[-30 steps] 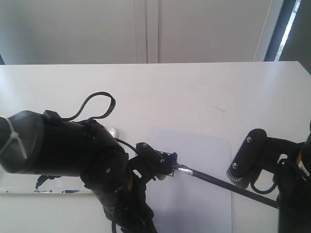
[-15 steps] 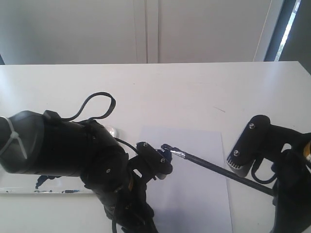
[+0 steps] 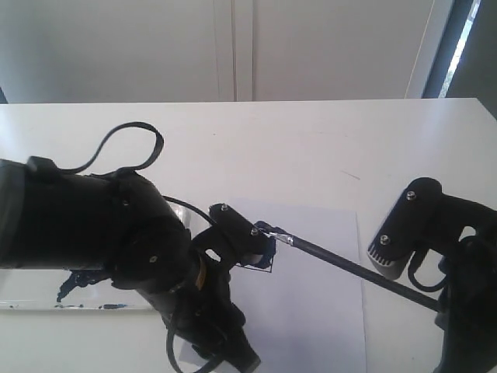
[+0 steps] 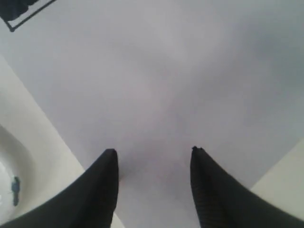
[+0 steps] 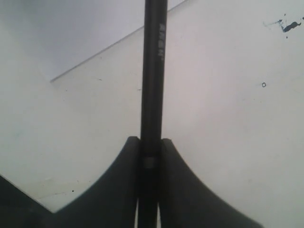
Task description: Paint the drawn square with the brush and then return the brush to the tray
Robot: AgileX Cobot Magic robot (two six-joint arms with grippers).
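Note:
The brush (image 3: pixel 349 270) slants across the white paper sheet (image 3: pixel 318 326), its silver ferrule (image 3: pixel 283 238) and blue tip resting at the upper edge of the drawn square (image 3: pixel 265 255). The square is smeared dark blue and partly hidden behind my left arm. My right gripper (image 5: pixel 151 140) is shut on the black brush handle (image 5: pixel 153 85), at the right of the exterior view. My left gripper (image 4: pixel 153 152) is open, its fingers low over the paper with nothing between them. A corner of the square (image 4: pixel 21 13) shows ahead of it. The tray (image 3: pixel 23 289) lies at the left, mostly hidden by the arm.
The tray rim (image 4: pixel 12 178), with a blue speck, sits beside the paper's edge in the left wrist view. Small paint specks (image 5: pixel 286 25) dot the white table near the paper's corner (image 5: pixel 71 42). A wall rises behind the table's far edge (image 3: pixel 248 101).
The brush tip has travelled up and to the left over the square. My left arm has shifted and its cable loop has swung left. The paper has slid slightly.

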